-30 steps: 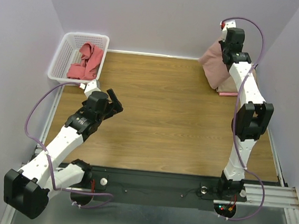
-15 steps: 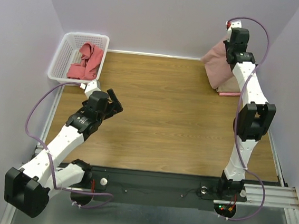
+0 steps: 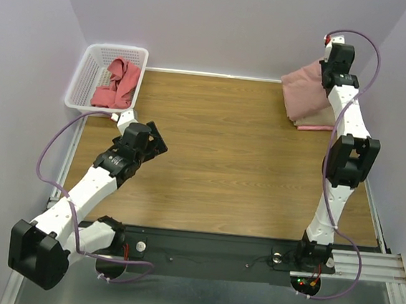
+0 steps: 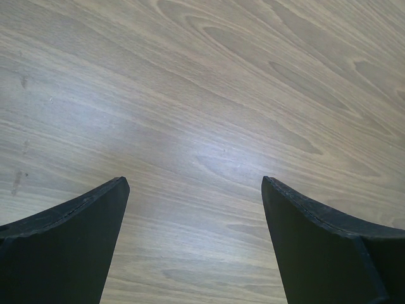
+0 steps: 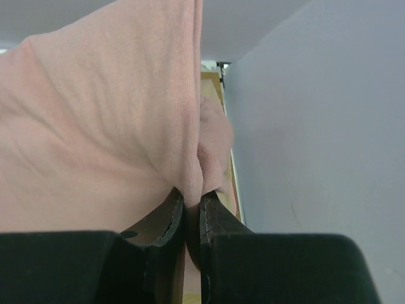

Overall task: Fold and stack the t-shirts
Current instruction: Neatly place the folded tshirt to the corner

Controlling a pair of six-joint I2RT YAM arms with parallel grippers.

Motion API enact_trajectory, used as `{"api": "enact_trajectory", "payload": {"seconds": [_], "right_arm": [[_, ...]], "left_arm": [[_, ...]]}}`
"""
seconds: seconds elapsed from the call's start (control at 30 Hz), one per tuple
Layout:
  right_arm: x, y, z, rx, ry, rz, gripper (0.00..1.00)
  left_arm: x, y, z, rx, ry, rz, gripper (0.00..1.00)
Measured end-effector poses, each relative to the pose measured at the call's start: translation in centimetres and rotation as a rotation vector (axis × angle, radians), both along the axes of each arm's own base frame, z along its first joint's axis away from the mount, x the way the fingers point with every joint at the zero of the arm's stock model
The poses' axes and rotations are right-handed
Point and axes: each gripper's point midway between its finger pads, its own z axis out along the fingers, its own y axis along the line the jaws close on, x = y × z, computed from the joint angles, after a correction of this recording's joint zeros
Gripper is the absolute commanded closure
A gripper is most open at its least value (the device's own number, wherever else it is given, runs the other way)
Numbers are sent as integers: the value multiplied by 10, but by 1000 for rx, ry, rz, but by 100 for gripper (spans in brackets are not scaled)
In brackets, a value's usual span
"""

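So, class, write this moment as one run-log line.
left jaws: open, empty, over table | right jaws: shut on pink tee, far right corner | red tee: in basket

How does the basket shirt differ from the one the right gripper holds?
Colour: the coral-red t-shirt versus the dusty pink t-shirt. Place: coral-red crumpled in the white basket, far left; pink far right. Grip: coral-red untouched; pink pinched in the right gripper. Both are at the far edge.
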Motion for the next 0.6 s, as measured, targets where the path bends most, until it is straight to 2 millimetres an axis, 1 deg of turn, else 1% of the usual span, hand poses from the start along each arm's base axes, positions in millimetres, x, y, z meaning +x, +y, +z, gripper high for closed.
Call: {"api": "enact_trajectory", "payload": {"seconds": [0.03, 0.17, 0.27, 0.4, 0.53, 0.6], "right_arm": [[2, -3, -7, 1, 11, -3, 100], [10, -15, -45, 5, 78, -7, 100], [17, -25, -71, -2, 119, -21, 100], [26, -38, -81, -7, 120, -42, 99], [34, -52, -79, -4, 90, -67, 100], [35, -58, -80, -1, 85, -78, 100]], "left_arm": [[0, 0, -1, 2, 3, 0, 2], [1, 2, -6, 14, 18, 8, 2], [2, 3, -9, 20, 27, 13, 2], [2, 4, -11, 24, 35, 16, 2], [2, 3, -13, 27, 42, 15, 2], [2, 4, -15, 30, 47, 16, 2]]}}
